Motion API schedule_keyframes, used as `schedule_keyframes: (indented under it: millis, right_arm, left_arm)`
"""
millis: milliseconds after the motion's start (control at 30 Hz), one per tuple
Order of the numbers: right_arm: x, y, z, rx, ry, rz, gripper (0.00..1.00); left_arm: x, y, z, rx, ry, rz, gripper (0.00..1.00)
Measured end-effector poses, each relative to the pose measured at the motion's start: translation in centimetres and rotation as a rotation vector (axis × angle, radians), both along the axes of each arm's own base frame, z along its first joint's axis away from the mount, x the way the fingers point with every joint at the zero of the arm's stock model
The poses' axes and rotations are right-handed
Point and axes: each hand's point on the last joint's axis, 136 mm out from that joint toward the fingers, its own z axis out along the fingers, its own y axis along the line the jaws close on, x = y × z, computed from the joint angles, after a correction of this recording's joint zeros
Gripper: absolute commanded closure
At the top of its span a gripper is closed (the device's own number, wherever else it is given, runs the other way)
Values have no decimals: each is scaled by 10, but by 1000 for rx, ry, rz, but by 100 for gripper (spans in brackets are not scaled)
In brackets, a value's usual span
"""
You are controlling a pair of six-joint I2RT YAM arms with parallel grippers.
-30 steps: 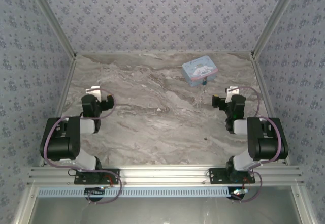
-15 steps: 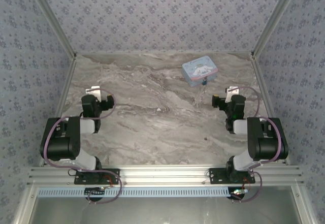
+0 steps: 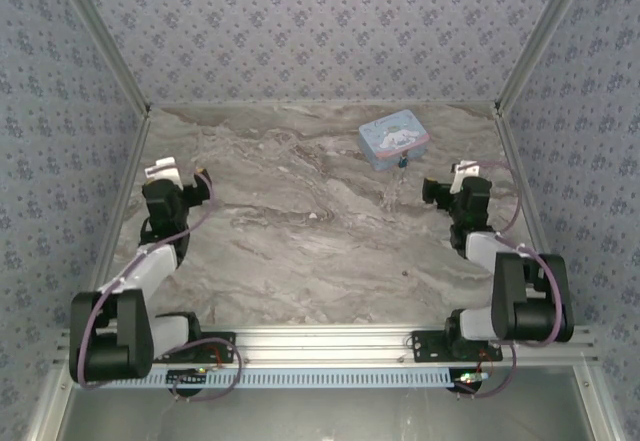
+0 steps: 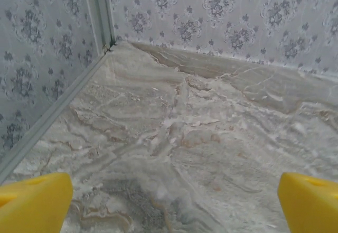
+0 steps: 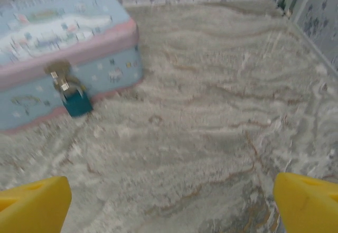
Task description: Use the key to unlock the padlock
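I am holding both of my grippers empty, jaws spread wide apart: the right gripper (image 5: 170,204) is hovering low over the marble table (image 5: 222,117), and the left gripper (image 4: 171,204) is pointing toward the far-left corner with nothing but bare stone ahead of it. The padlock (image 5: 75,100), small and teal-blue, is hanging from the hasp on the front wall of the light blue cartoon tin (image 5: 63,43). It is sitting at the far right of the table, ahead and to the left in my right wrist view, well apart from my fingers. I am judging that the task is only at its opening step: nothing is grasped and the lock is closed on the tin. I am not making out the key with any certainty, so I am treating finding it and picking it up as the first need. After that, the next move is calling for one gripper to steady the lock body or the tin while the other lines the key up with the keyhole, which is too small for me to see from here.
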Motion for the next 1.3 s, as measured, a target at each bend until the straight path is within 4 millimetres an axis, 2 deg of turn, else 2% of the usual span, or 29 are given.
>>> schedule_keyframes:
  millis: [167,267,333,567,733,767,900,1033,1167,1300]
  right_arm:
    - [2,7,42,86,21,-11,0]
    - [-2,24,53,153,90,8,1]
    - [-10,40,51,197,155,32,3]
    - [-60,105,10,258,429,141,10]
    - [-94,130,-9,260,579,167,16]
    - [-100,132,-13,258,605,167,16]
    - [-126,137,-29,245,709,150,28]
    - [-157,129,-54,238,816,99,35]
    - [-182,121,-75,230,900,47,43]
    - [-193,119,-84,231,933,27,49]
  left_arm:
    - [6,-10,31,-168,41,-3,1]
    - [-2,-30,27,-278,90,-68,1]
    - [-9,-49,18,-344,143,-121,1]
    - [-38,-114,-5,-505,248,-307,1]
    - [-56,-147,-23,-576,308,-381,1]
    - [-59,-153,-25,-585,311,-394,1]
    - [-64,-181,-24,-606,318,-462,1]
    - [-66,-204,-33,-597,349,-510,1]
    - [-66,-217,-46,-594,392,-525,1]
    - [-60,-227,-45,-593,399,-537,1]
